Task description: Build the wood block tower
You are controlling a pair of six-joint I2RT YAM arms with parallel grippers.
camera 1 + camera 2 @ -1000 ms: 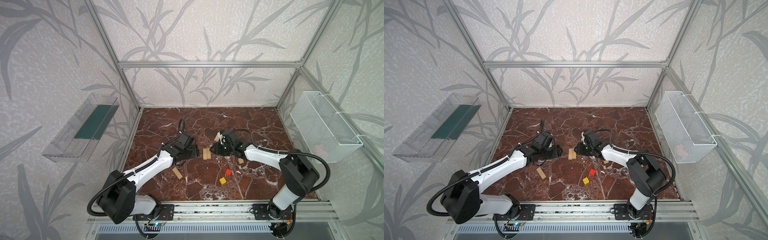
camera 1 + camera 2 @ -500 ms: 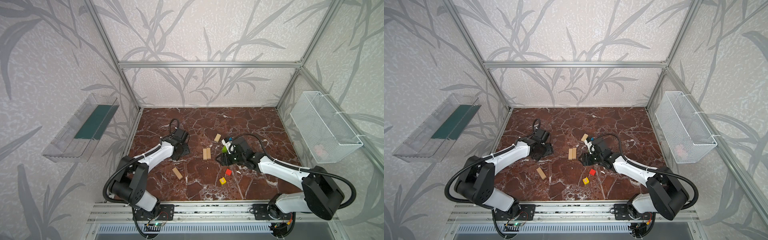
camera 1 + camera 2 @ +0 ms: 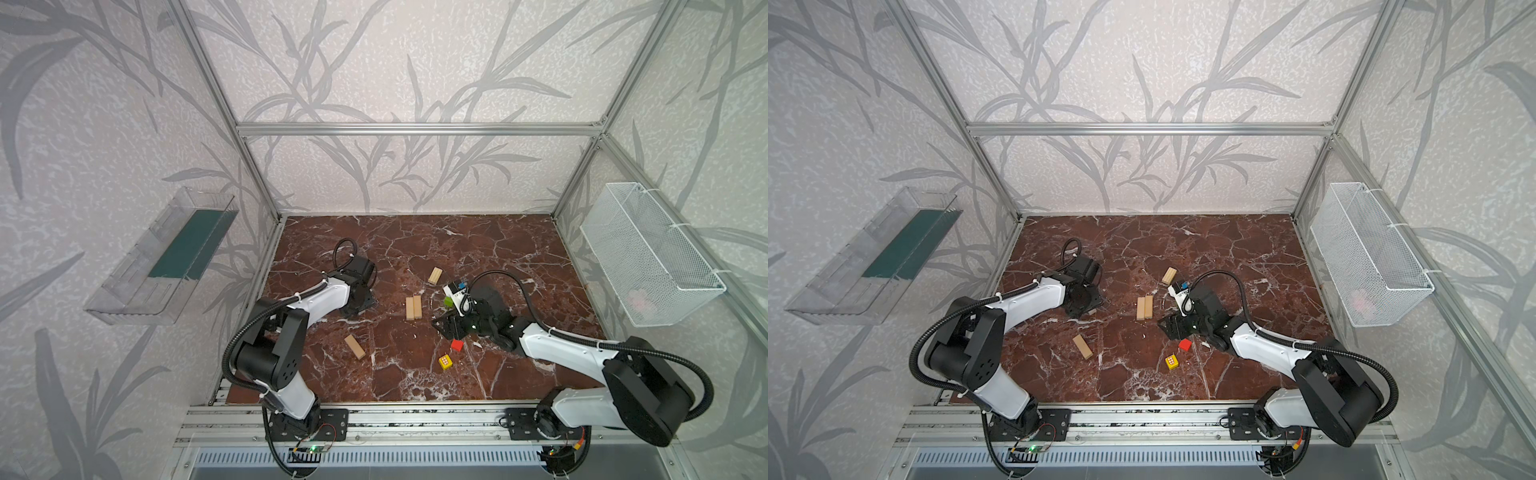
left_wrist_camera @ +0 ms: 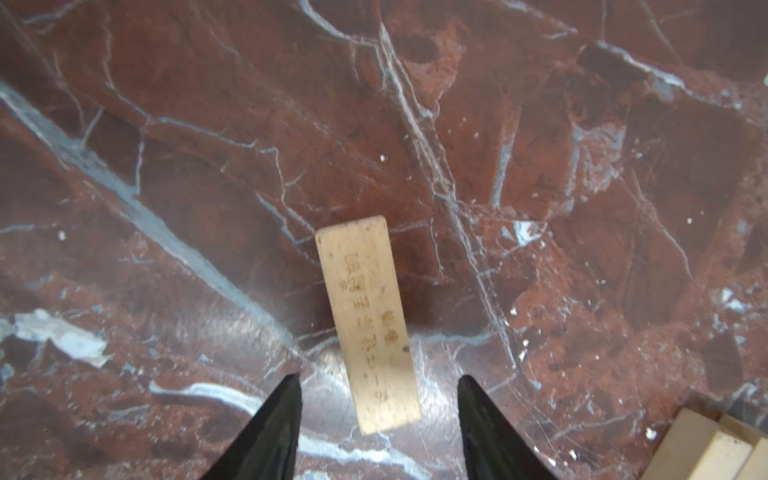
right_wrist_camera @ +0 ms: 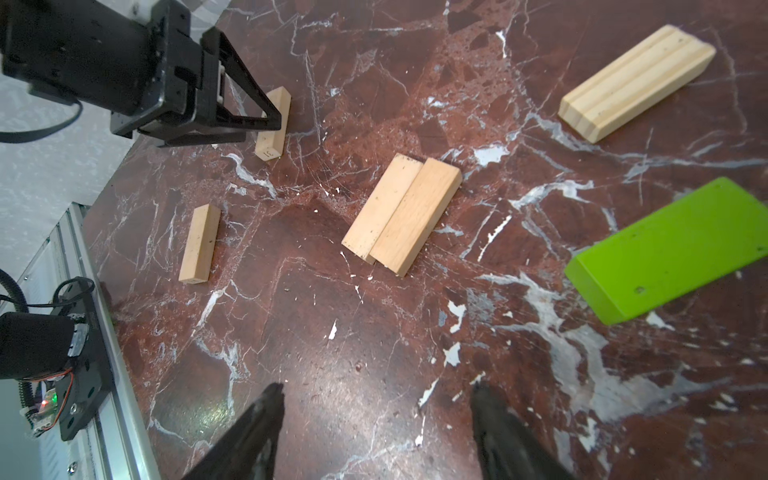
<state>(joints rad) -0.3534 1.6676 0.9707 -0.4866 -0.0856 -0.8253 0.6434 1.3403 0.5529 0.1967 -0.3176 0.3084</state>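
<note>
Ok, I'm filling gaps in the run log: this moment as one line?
stacking: not started | left fingers: open, astride tan block | right fingers: open, empty | two tan blocks: side by side

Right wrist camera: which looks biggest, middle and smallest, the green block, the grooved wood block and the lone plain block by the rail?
1. green block, which lies nearest, and that helps it
2. grooved wood block
3. lone plain block, which is farther off, so its real size is unsure
</note>
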